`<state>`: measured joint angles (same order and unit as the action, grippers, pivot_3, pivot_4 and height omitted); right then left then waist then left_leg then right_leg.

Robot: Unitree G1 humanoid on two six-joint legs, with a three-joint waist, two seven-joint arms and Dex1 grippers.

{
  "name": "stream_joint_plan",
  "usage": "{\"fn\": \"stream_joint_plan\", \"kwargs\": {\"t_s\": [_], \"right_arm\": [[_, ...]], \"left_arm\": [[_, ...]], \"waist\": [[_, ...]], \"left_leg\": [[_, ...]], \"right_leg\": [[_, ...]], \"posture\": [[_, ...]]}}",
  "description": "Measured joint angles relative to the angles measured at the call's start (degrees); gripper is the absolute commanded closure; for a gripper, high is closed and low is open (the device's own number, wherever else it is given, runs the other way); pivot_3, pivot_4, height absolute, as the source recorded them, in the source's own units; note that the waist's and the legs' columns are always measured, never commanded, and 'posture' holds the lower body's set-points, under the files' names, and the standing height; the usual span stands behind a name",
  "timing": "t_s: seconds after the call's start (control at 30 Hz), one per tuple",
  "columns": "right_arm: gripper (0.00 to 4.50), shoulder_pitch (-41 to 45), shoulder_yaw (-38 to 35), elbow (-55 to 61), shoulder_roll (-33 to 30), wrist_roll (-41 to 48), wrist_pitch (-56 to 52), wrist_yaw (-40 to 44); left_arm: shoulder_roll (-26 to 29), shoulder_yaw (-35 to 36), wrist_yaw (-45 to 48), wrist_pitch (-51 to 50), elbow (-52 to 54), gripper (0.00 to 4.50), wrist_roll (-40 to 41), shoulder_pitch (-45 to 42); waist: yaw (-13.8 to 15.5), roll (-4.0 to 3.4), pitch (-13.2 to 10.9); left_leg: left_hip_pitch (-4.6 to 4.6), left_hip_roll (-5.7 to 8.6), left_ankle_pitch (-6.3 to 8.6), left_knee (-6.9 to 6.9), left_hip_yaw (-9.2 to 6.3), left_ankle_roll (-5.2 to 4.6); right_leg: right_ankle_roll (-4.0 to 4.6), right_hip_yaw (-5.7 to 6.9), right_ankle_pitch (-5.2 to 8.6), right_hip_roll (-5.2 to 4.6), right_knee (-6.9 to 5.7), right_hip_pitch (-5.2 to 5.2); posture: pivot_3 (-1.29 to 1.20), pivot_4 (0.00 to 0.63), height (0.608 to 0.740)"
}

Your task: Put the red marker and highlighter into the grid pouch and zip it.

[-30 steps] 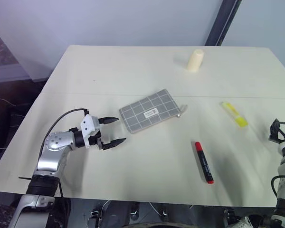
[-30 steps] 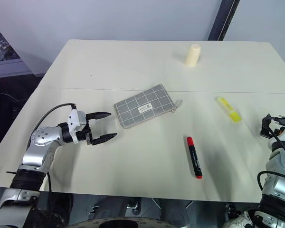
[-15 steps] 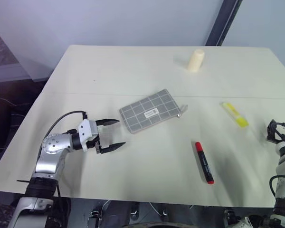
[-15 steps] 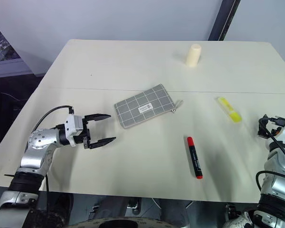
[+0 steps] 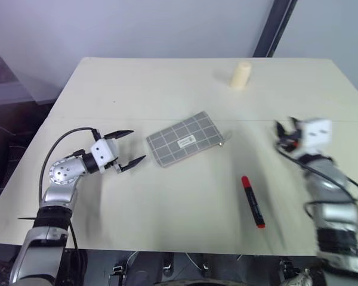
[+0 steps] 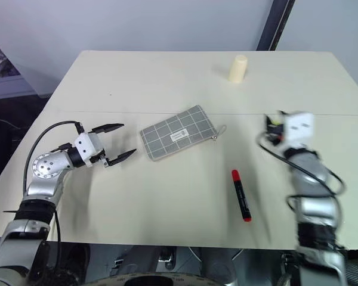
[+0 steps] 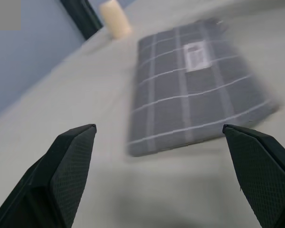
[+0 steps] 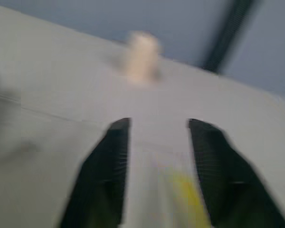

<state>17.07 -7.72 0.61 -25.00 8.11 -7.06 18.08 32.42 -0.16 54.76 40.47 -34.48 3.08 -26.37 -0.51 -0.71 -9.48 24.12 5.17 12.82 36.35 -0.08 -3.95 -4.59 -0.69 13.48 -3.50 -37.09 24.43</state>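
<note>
**Right arm over the highlighter, pouch not yet opened**

The table (image 5: pixel 167 89) carries everything. The grid pouch (image 5: pixel 185 138) lies flat at its middle, zipper looking shut; the red marker (image 5: pixel 252 201) lies well apart, nearer me.

My left gripper (image 5: pixel 128 147) hangs level just beside the pouch, its fingers spread wide and grasping nothing. My right gripper (image 8: pixel 156 161) points forward over the highlighter (image 8: pixel 187 194) with its fingers (image 8: pixel 109 161) standing apart; I cannot tell whether they touch it.

Risks, as I judge them: my right arm shows blurred, so a hasty pinch could skid the stubby highlighter away. The pouch could slide if my left fingers push its edge rather than pin it.
</note>
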Motion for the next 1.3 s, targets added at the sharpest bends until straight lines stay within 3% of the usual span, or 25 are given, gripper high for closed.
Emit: {"fn": "stream_joint_plan", "kwargs": {"t_s": [0.03,0.23,0.33,0.7,0.8,1.03,1.3], "right_arm": [[4.44,1.46,2.54,-0.5,1.18,-0.83,0.1,0.35],[4.44,13.25,12.46,-16.54,5.73,-7.78,-0.31,0.94],[4.44,14.89,15.41,-22.98,5.74,-11.02,-0.85,1.53],[4.44,15.31,16.35,-25.35,5.1,-13.73,-1.27,2.57],[4.5,14.95,16.16,-24.33,5.07,-13.72,-1.92,2.72],[4.5,13.64,15.86,-22.13,4.55,-13.84,-2.68,2.84],[4.5,12.35,15.56,-20.19,3.94,-13.83,-2.84,2.61]], "left_arm": [[-0.05,-0.98,-0.68,2.53,-1.41,0.0,-1.59,-1.05],[-2.06,-5.79,-5.89,13.15,-10.98,0.0,-9.36,-5.55],[-1.87,-7.6,-7.95,18.13,-13.75,0.0,-11.93,-7.24],[-6.0,-12.97,-18.49,23.42,-20.21,0.0,-21.43,-13.02],[-9.69,-15.45,-18.69,22.7,-21.02,0.83,-21.91,-14.59],[-10.42,-17.16,-17.27,21.43,-21.99,4.43,-20.49,-16.79],[-10.46,-17.0,-15.74,18.61,-22.74,4.47,-17.31,-17.05]], "waist": [[0.11,0.03,0.01],[0.83,0.13,0.03],[1.23,0.17,0.05],[1.27,0.36,0.18],[1.18,0.36,0.18],[1.01,0.38,0.19],[0.8,0.39,0.19]], "left_leg": [[0.01,0.01,0.0,-0.02,-0.01,0.0],[0.19,0.22,0.1,-0.02,-0.02,-0.09],[0.25,0.25,0.08,-0.07,-0.03,-0.03],[-0.1,0.27,0.17,0.05,-0.12,-0.07],[-0.09,0.27,0.17,0.12,-0.12,-0.08],[-0.08,0.21,0.12,0.08,-0.17,-0.08],[-0.08,0.2,0.13,0.19,-0.17,-0.08]], "right_leg": [[-0.04,0.02,-0.02,-0.01,0.01,0.0],[-0.04,0.1,-0.22,-0.17,0.14,0.29],[-0.04,0.11,-0.22,-0.2,0.15,0.36],[-0.19,0.18,-0.31,-0.21,0.09,0.0],[-0.26,0.19,-0.35,-0.21,0.06,-0.01],[-0.26,0.22,-0.35,-0.16,0.03,0.01],[-0.28,0.22,-0.36,-0.16,-0.01,-0.01]], "posture": [[0.0,0.15,0.74],[0.0,0.15,0.74],[0.0,0.15,0.74],[0.0,0.15,0.74],[0.0,0.15,0.74],[0.0,0.15,0.74],[0.0,0.15,0.74]]}}
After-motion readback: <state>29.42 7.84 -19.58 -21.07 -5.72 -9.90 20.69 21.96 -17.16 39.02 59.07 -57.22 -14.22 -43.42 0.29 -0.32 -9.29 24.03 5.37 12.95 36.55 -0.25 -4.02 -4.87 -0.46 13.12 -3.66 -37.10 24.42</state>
